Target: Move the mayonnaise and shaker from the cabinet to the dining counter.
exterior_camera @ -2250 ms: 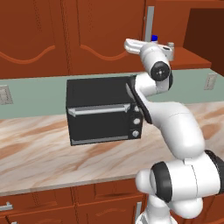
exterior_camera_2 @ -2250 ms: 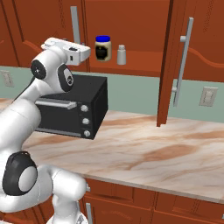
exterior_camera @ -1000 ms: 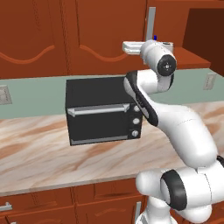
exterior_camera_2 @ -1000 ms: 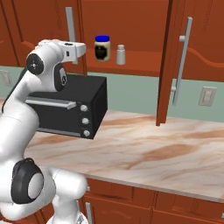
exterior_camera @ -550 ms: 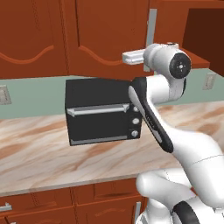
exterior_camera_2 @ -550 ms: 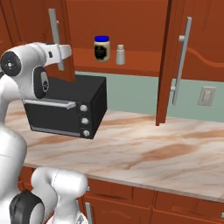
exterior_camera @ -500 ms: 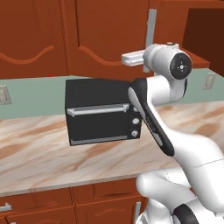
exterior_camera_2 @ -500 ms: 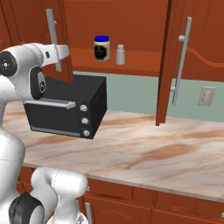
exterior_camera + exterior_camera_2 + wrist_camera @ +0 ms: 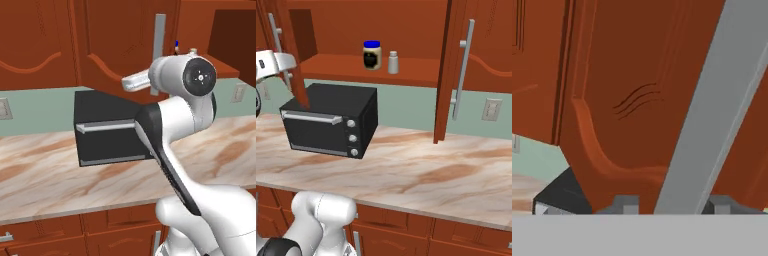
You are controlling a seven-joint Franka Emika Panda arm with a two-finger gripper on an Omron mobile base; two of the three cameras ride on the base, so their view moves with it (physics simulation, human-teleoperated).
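Fingers (image 9: 673,204) open around door handle (image 9: 717,115)

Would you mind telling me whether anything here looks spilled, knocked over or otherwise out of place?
Nothing stands out. The mayonnaise and shaker stand upright side by side on the shelf of the open cabinet, and the toaster oven sits squarely on the wall counter. No spills show.
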